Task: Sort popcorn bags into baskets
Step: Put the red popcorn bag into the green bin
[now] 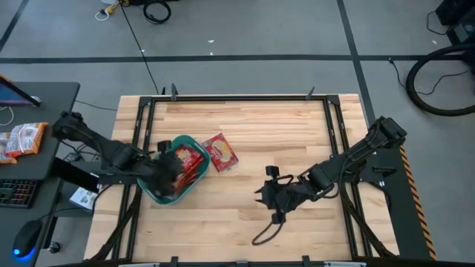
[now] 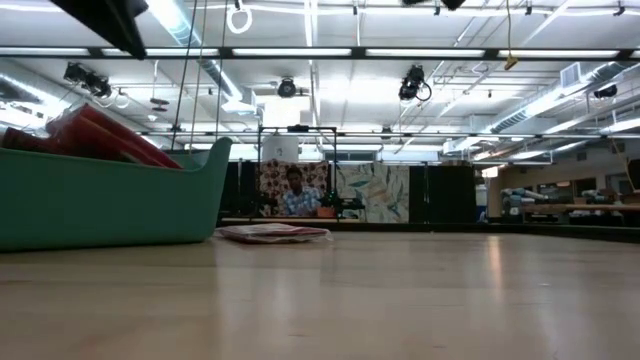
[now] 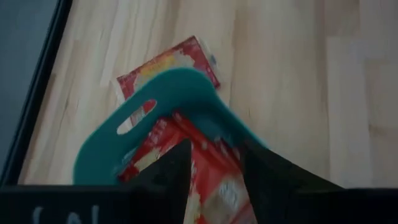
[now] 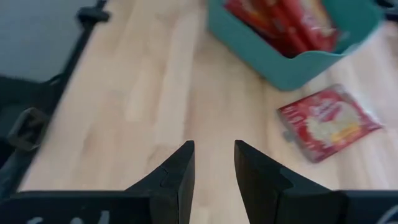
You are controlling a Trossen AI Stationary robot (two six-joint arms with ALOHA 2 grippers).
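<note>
left gripper [image 1: 169, 176] over teal basket [image 1: 152, 194], fingers apart above packets [image 1: 191, 162]; one bag [image 1: 220, 151] on table beside basket; right gripper [image 1: 269, 197] empty, slightly open

Bare table [image 1: 297, 126] right of basket [image 1: 152, 194]

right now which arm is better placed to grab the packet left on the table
Left. Its tool hangs over the basket, right beside the loose packet. The right tool sits farther off, empty.
</note>
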